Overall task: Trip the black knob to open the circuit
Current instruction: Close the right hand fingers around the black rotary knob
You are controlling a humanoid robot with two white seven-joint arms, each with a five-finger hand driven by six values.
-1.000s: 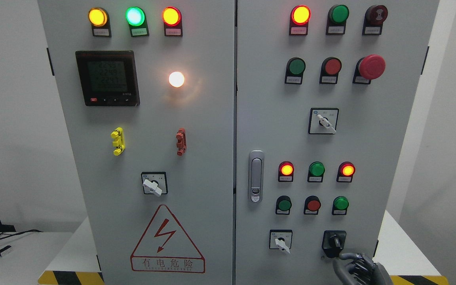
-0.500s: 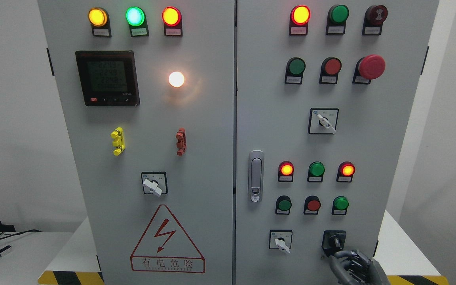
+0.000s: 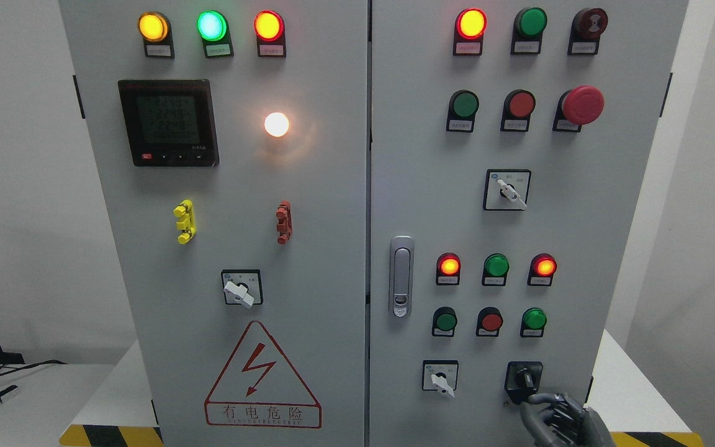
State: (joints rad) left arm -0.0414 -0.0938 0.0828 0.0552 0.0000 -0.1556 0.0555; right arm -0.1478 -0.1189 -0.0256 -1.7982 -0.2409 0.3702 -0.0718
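Nearest us, our right hand (image 3: 559, 419) rises at the lower right, fingers curled and holding nothing, one fingertip just below the black knob (image 3: 524, 377). That knob sits low on the right door of the cabinet (image 3: 581, 236). We judge it rigid and spring-loaded; pinch its raised bar and twist.
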